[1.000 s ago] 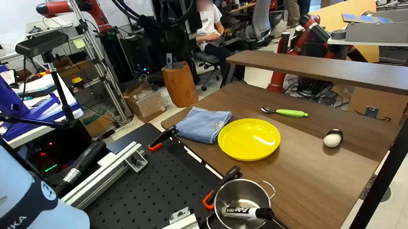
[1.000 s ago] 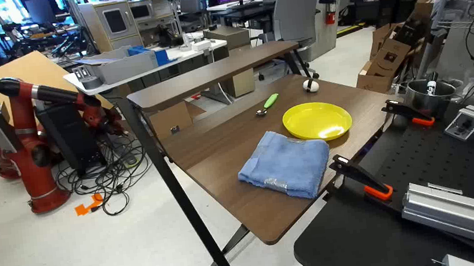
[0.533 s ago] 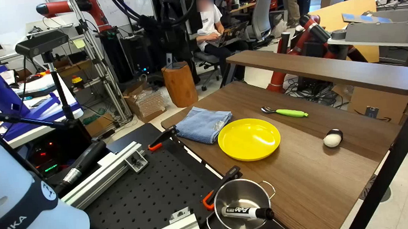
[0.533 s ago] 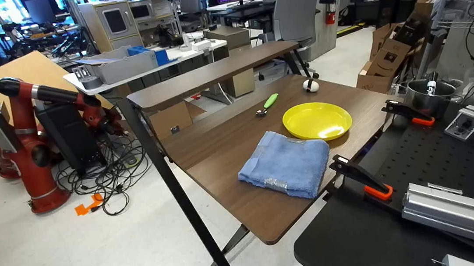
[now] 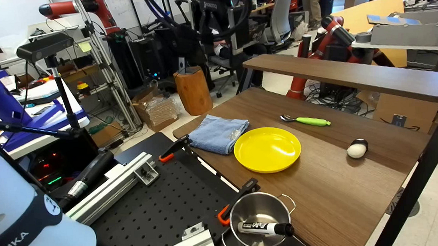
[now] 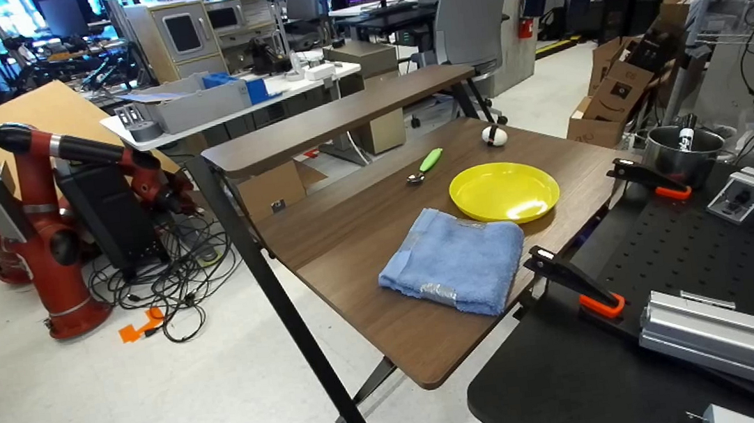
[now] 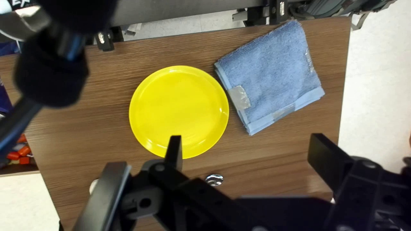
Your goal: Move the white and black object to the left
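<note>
Beneath the gripper (image 7: 249, 149), the brown table (image 5: 323, 185) is stretching out, and the black perforated board (image 5: 151, 205) is lying along its edge. The gripper is hanging well above the table, its fingers standing wide apart. Ahead of the gap between those fingers in the wrist view, the folded blue towel (image 7: 273, 73) is lying askew. Beside it, ahead of the finger on that view's left, the yellow plate (image 7: 178, 109) is resting, the fingertip covering a bit of its edge. Well apart from the gripper, nearer the camera in an exterior view, the steel pot (image 5: 263, 203) is standing by the table's edge. Far below the gripper, the green-handled utensil (image 5: 307, 120) is lying on the table, its metal head showing between the fingers in the wrist view. Inside the pot, the marker (image 5: 261, 228) is leaning with its black cap over the rim. Out past the gripper on the wrist view's left, the white and black object (image 5: 357, 150) is resting on the table, well apart from the plate; the gripper is hiding all but a white sliver there, while both exterior views are showing it.
</note>
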You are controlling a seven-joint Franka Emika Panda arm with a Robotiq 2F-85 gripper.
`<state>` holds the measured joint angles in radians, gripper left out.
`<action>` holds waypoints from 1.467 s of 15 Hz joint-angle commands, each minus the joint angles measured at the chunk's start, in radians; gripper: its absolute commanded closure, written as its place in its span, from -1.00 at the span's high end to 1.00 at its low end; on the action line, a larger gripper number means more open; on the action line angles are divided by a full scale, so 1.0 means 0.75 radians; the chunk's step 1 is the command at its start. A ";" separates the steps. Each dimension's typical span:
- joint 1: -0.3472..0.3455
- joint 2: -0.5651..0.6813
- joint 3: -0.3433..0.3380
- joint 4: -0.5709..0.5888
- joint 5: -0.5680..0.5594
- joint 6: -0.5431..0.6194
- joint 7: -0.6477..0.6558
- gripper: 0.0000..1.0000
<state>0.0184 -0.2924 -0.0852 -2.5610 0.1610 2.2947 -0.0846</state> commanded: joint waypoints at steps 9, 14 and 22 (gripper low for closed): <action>-0.179 0.542 -0.145 0.439 0.176 0.142 -0.208 1.00; -0.286 0.878 -0.092 0.709 0.217 0.180 -0.172 1.00; -0.354 1.350 -0.002 1.129 0.214 0.163 0.030 1.00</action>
<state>-0.2113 0.6379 -0.1150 -1.8234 0.3179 2.4378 -0.1166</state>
